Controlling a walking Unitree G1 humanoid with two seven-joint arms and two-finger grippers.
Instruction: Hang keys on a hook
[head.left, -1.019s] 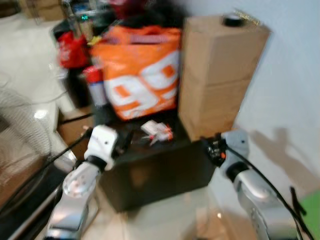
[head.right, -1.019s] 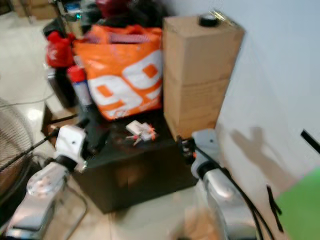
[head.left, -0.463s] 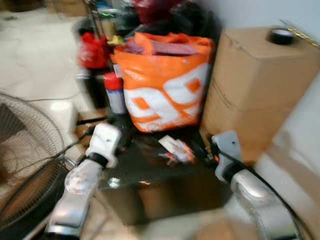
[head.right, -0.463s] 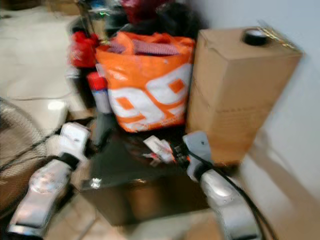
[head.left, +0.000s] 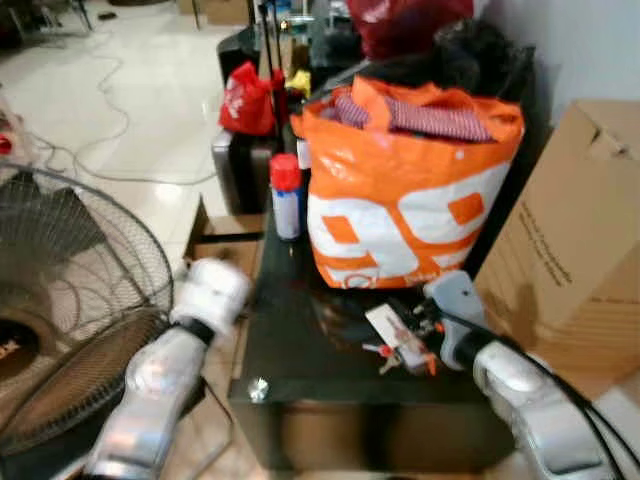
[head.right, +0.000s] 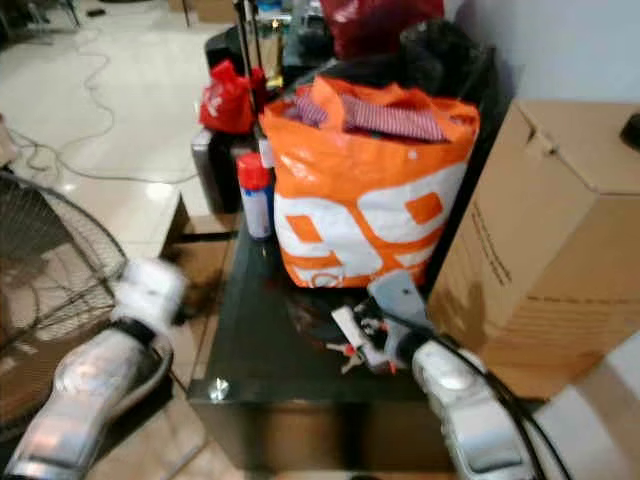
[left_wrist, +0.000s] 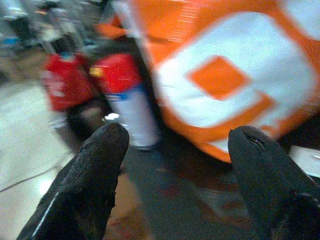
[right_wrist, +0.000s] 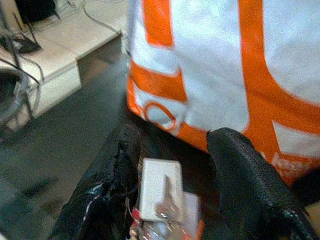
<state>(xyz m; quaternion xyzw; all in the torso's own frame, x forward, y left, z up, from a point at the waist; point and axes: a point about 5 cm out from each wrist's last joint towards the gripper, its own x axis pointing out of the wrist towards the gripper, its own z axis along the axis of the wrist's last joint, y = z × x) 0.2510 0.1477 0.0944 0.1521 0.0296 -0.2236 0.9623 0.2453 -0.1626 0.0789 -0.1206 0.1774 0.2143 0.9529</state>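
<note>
A large floor fan (head.left: 70, 300) stands at the far left on the pale tiled floor (head.left: 150, 110). Beside it, the robot's left hand (left_wrist: 175, 165) hovers near the left edge of a low dark desk (head.left: 310, 350), its two black fingers (left_wrist: 95, 185) spread wide with nothing between them. Toward the back of the desk stands a spray can (head.left: 286, 196) with a red cap, and behind it sit a red bag (head.left: 247, 98) and a dark case, both somewhat blurred. To the right of the can, a big orange and white shopping bag (head.left: 405, 195) stuffed with striped cloth rests on the desk. In front of the bag, near the desk's front right part, lie the keys (head.left: 400, 345), a small bunch with a white tag and reddish pieces. The right hand (right_wrist: 170, 165) is over the desk with its fingers (right_wrist: 115, 175) apart; whether the pads touch the keys cannot be told. At the far right a tall cardboard box (head.left: 575, 240) stands against a pale wall (head.left: 590, 45)
</note>
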